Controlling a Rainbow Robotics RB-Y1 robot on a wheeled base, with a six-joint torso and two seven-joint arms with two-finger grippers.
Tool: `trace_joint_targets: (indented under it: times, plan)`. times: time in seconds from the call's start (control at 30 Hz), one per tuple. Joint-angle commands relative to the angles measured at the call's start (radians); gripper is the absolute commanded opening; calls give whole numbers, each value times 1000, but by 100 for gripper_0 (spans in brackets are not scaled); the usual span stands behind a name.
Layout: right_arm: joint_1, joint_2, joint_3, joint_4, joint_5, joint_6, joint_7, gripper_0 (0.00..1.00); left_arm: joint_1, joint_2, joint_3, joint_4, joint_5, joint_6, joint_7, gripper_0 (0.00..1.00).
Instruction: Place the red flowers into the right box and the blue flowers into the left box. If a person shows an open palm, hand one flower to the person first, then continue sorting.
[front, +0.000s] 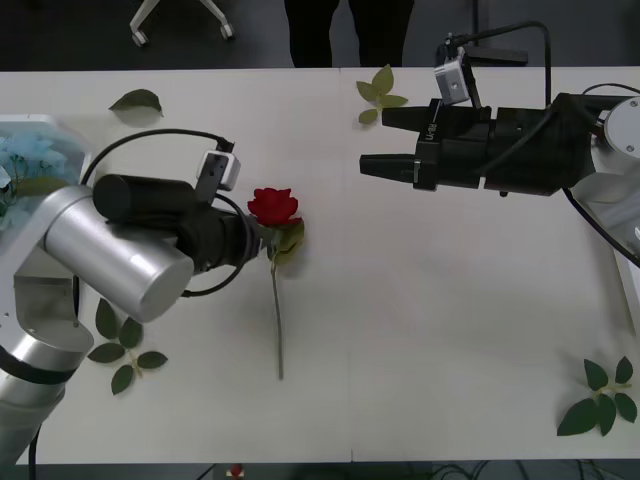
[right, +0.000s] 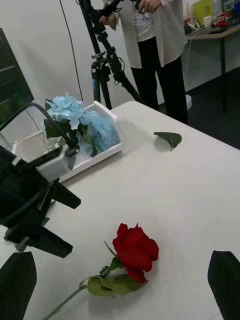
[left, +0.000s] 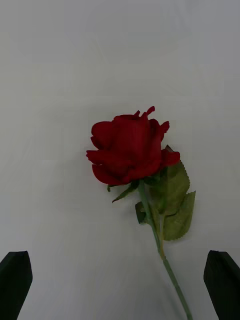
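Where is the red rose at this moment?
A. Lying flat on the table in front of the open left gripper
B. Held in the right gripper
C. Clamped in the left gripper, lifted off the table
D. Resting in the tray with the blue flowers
A. The red rose lies on the white table, its stem flat, with the left gripper open just short of it and not touching it.

White table (front: 450, 330); dark floor (front: 80, 40); pale wall (right: 45, 45); black tripod (right: 102, 65); cluttered desk (right: 215, 31) behind.
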Motion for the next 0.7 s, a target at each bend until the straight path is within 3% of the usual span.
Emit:
trace_joint_targets:
  times: [0.03, 0.4, 0.7]
  plan:
    - [-17, -15, -12, -25, -2, 4, 36, 100, -6, -16, -39, 82, -56, -112, -5, 100]
    - [-15, -15, -14, -24, -2, 4, 36, 100, -77, -64, -105, 286, -107, -230, -11, 100]
    - [-15, -17, -14, -25, -2, 4, 36, 100, -137, -113, -128, 386, -139, -230, -10, 100]
